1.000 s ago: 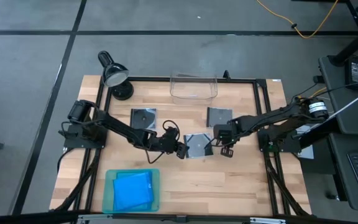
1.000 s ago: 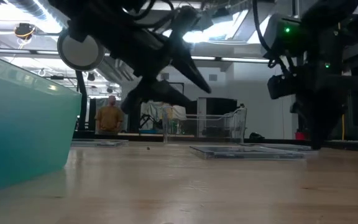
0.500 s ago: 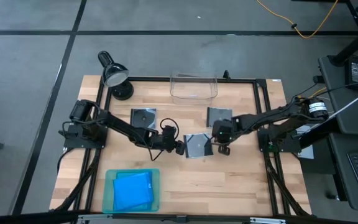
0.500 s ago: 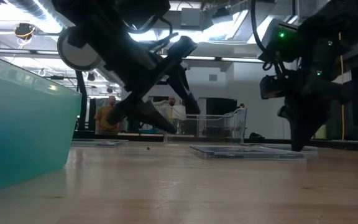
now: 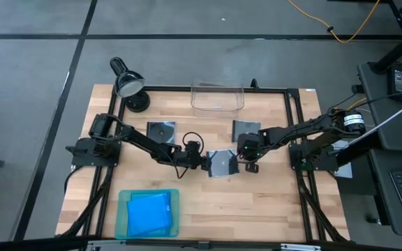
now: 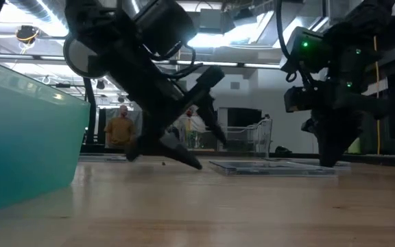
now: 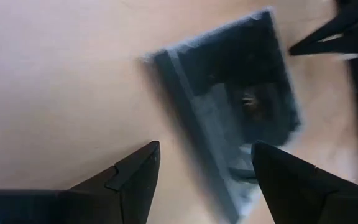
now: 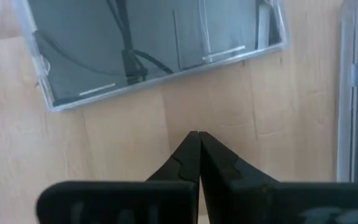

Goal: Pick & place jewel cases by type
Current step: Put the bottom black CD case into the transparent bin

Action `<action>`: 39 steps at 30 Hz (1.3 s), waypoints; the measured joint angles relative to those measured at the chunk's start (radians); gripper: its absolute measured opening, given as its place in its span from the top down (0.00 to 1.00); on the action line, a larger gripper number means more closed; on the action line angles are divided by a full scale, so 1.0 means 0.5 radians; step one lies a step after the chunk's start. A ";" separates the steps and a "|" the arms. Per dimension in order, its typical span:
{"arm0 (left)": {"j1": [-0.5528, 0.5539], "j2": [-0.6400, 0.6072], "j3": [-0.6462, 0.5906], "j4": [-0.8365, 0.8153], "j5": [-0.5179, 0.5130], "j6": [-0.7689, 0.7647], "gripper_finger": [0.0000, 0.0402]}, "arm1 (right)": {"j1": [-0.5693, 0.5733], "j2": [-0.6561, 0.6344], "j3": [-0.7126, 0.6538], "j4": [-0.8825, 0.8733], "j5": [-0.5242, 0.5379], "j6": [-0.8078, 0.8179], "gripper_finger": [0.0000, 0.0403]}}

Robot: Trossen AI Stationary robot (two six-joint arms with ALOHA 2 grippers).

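Observation:
A square dark grey jewel case (image 5: 220, 162) lies flat at the table's middle. My left gripper (image 5: 202, 162) is open and tipped down at that case's left edge. In the left wrist view its fingers (image 7: 135, 180) stand on either side of the case's near corner (image 7: 229, 186), with gaps showing. My right gripper (image 5: 246, 160) is shut, its tip (image 8: 194, 134) on bare wood just short of the case's right edge (image 8: 166, 87). Two more grey cases (image 5: 162, 131) (image 5: 246, 130) lie farther back. Blue cases (image 5: 149, 213) lie in the teal tray (image 5: 124, 209).
A clear plastic bin (image 5: 218, 97) stands at the far edge and a black desk lamp (image 5: 128, 85) at the far left corner. The teal tray's wall (image 6: 26, 137) rises close in the low view. Bare wood lies between the tray and the middle case. People stand in the room behind.
My left gripper has come down toward the table until its fingertips reach the wood at the middle case's left edge. My right gripper has moved toward the table's left, closing in on that case's right edge. The cases lie as before.

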 joint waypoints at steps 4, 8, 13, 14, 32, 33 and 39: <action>0.000 0.088 0.004 0.186 0.036 -0.038 0.39 | -0.006 0.006 -0.002 0.040 -0.019 -0.040 0.98; 0.001 0.133 0.009 0.276 0.078 -0.066 0.39 | -0.019 0.010 -0.004 0.083 -0.036 -0.045 0.98; 0.010 0.136 0.007 0.283 0.089 -0.088 0.39 | -0.051 0.015 -0.008 0.179 -0.108 -0.052 0.98; 0.010 0.136 0.007 0.291 0.086 -0.087 0.39 | -0.057 0.016 -0.008 0.203 -0.118 -0.055 0.98; 0.018 0.142 -0.005 0.390 0.012 -0.028 0.39 | -0.069 0.016 -0.010 0.239 -0.118 -0.120 0.98; 0.017 0.137 -0.006 0.412 0.011 0.005 0.39 | -0.069 0.016 -0.010 0.238 -0.118 -0.129 0.98; 0.025 0.090 -0.005 0.408 -0.083 0.124 0.40 | -0.069 0.013 -0.018 0.242 -0.118 -0.141 0.98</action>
